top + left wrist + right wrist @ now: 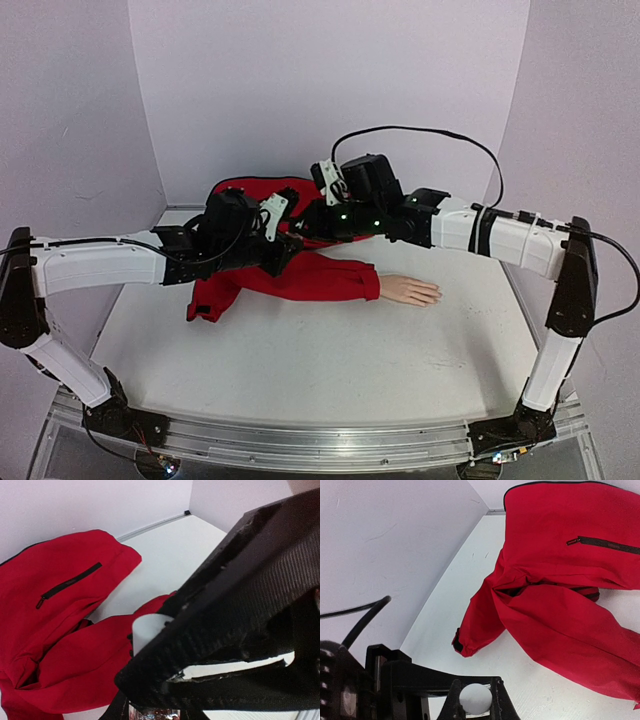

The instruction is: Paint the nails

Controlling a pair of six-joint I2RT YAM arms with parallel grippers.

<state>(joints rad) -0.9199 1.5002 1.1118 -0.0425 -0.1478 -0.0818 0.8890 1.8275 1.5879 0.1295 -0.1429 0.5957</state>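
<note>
Seen from above, two white and black robot arms reach inward over a white desk [300,370] and meet above a crumpled red fabric jacket with a dark zip pocket [310,280].

The left end effector [283,243] and the right end effector [308,225] sit just beside each other over the jacket's upper part, toward the back of the desk.

A pale, skin-coloured mannequin hand [408,290] lies flat on the desk, sticking out of the jacket's right-hand cuff with its fingers pointing right. The nails [434,293] are at those fingertips, too small to make out one by one. They lie right of both end effectors and well apart from them.

In the left wrist view, a small white-capped bottle [147,632] stands upright close to the lens, with a glittery body at the bottom edge. The left end effector is clenched and appears to grip the bottle's lower part. A large black finger crosses in front of the bottle.

In the right wrist view, the right end effector is clamped on the round white cap [475,698], one black finger [452,702] on each side.
</note>
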